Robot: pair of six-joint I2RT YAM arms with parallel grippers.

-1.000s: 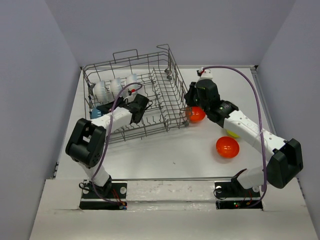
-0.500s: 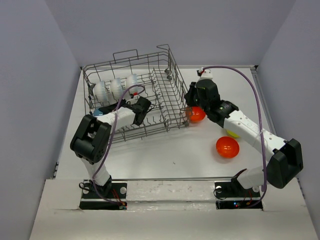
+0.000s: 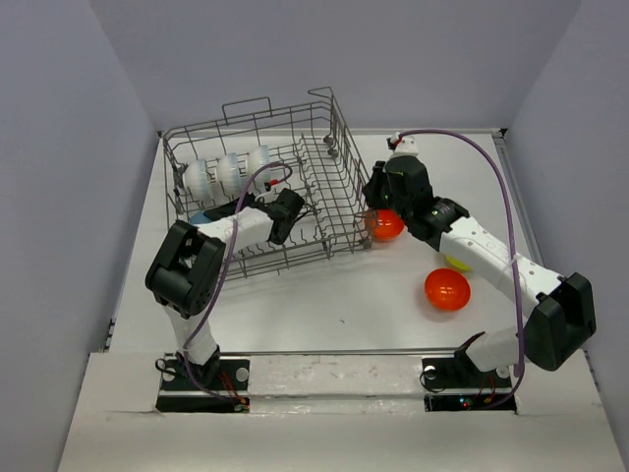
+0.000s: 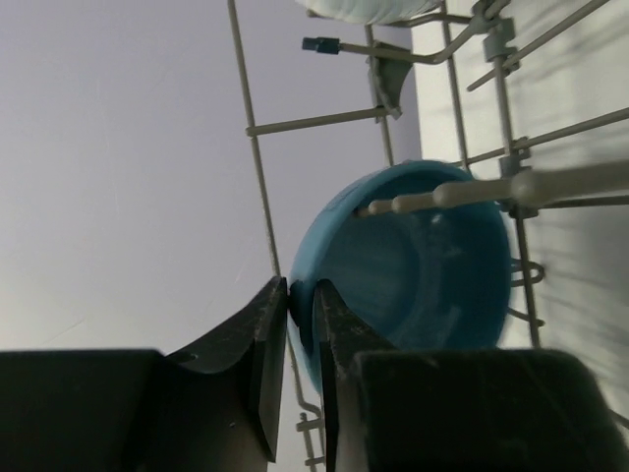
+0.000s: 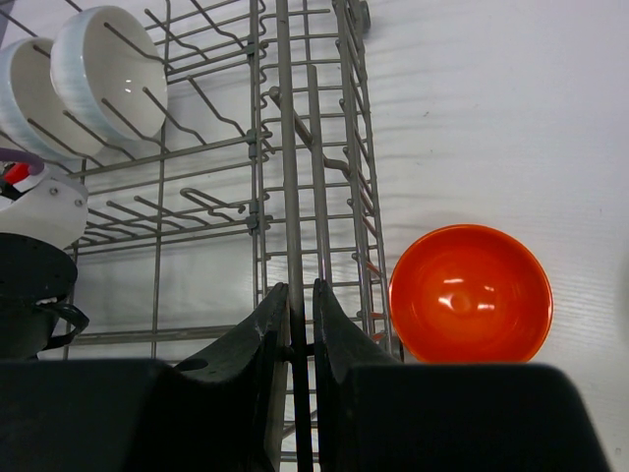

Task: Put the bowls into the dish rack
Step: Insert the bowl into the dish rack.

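Observation:
The grey wire dish rack (image 3: 346, 167) sits tilted at the back left. Three white bowls (image 3: 228, 169) stand in its far-left tines; two of them show in the right wrist view (image 5: 108, 69). My left gripper (image 4: 300, 305) is inside the rack, part open around the rim of the blue bowl (image 4: 413, 265), which is a blue sliver from above (image 3: 200, 215). My right gripper (image 5: 300, 295) is shut on the top rail of the rack's right wall (image 5: 285, 147). One orange-red bowl (image 3: 385, 224) lies against the rack (image 5: 470, 293); another (image 3: 447, 290) lies further right.
A yellow-green bowl (image 3: 455, 263) peeks from under my right forearm. Rack tines (image 4: 462, 192) cross in front of the blue bowl. The grey side walls close the table in on the left and right.
My left arm has swung its elbow rightward and the blue bowl has shifted slightly right inside the rack. The right arm and the rack have not moved.

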